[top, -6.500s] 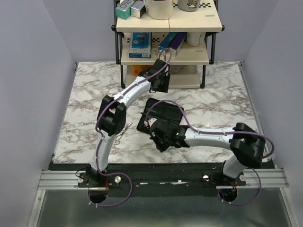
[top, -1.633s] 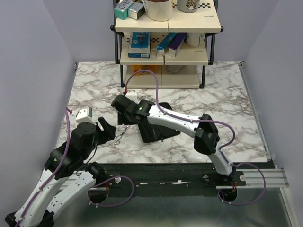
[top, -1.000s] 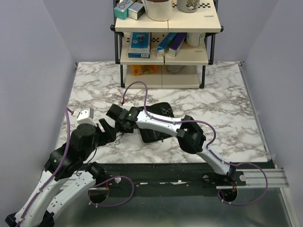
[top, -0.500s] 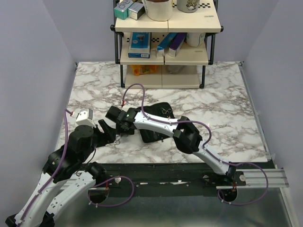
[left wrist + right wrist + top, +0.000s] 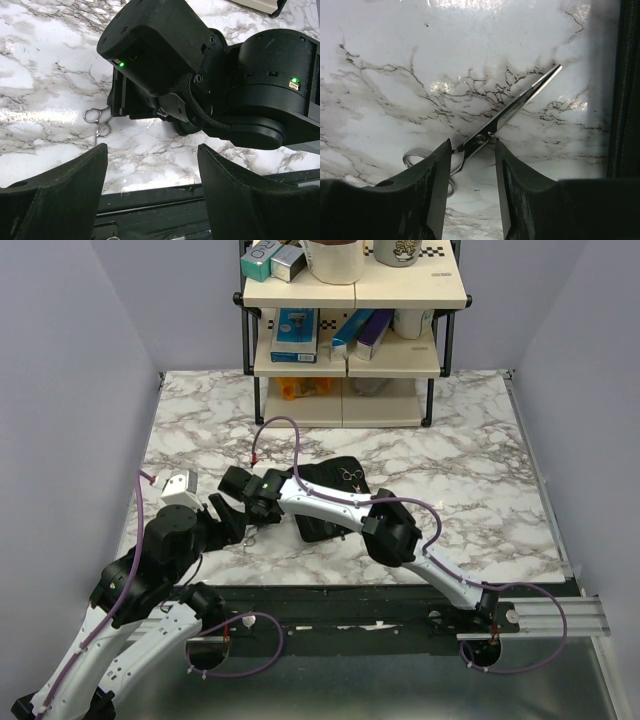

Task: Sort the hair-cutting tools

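The right gripper (image 5: 472, 147) hangs low over the marble table (image 5: 395, 75). Its 2 fingers sit narrow on either side of the silver scissors (image 5: 515, 112), which lie flat beside the black pouch (image 5: 322, 527). Whether they already pinch the metal I cannot tell. The left gripper (image 5: 151, 150) hovers close by, spread wide, holding nothing. A second pair (image 5: 350, 476) lies on the pouch.

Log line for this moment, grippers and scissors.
right gripper: astride scissors, grip unclear | left gripper: open, empty | scissors: on table

left gripper (image 5: 151, 150): jaws wide apart | right gripper (image 5: 471, 150): low, jaws narrowly apart
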You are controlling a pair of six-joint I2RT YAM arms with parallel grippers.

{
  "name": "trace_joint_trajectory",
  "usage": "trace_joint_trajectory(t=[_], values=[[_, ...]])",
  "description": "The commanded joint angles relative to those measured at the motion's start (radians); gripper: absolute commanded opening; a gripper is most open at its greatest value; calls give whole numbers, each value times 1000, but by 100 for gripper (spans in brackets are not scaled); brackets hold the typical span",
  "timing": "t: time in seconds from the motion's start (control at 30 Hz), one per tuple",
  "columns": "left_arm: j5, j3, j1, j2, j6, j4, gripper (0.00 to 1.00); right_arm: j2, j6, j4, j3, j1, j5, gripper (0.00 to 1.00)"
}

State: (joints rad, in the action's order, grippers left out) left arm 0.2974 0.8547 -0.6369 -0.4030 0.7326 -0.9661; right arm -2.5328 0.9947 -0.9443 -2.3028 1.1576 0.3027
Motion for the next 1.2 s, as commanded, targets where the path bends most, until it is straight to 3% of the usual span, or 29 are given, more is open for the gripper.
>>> trace_joint_trajectory(t=[0.0,0.23,0.37,0.63,0.97,1.17], values=[[-27,-9,2,7,-21,13,80,-69,-42,-48,-12,5,61,43],[-27,-11,2,-3,-21,13,80,-67,-119,-85,28,13,96,38],[-26,-11,2,-5,-19,12,80,-40,-162,-79,101,20,113,21],[-17,-13,2,-14,-12,9,80,43,-254,-16,267,22,72,1],[3,4,3,-57,4,-6,76,235,-395,174,428,47,50,1],[51,69,2,-53,34,-63,75,399,-452,252,499,53,-63,1]])
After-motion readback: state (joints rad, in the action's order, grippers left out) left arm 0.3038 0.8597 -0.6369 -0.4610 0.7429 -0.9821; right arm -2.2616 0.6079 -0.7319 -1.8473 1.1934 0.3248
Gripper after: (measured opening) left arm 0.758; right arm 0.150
